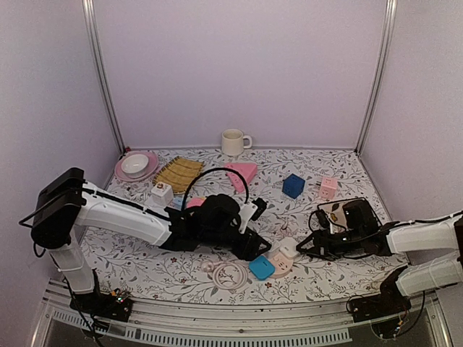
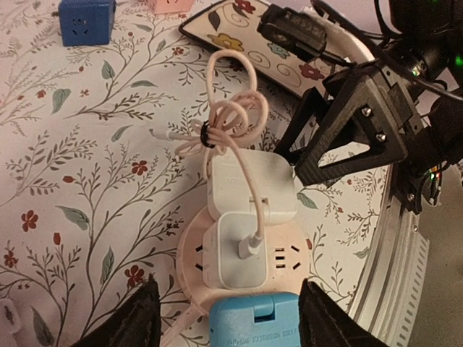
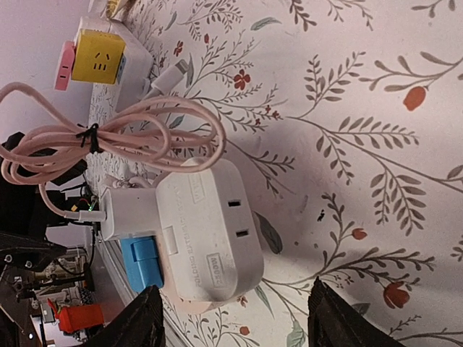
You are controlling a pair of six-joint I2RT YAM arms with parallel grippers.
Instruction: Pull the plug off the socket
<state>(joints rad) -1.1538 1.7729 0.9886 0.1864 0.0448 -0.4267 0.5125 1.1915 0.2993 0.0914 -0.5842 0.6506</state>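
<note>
A round pink socket hub [image 2: 189, 264] lies on the floral tablecloth [image 2: 87, 181] between the arms, with 3 plugs crowded on it. The left gripper [image 2: 230, 307] stands open just short of the white corded plug [image 2: 253, 322]. The right gripper [image 3: 231, 307] gapes near the white adapter block [image 3: 210, 231]. If the hub isn't pinned, it likely lifts with the plug, and the looped pink cable [image 2: 231, 119] may snag.

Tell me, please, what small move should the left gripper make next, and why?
Probably ease the left gripper forward a little and close it: its open fingers are lined up just short of the white corded plug seated in the pink socket.
</note>
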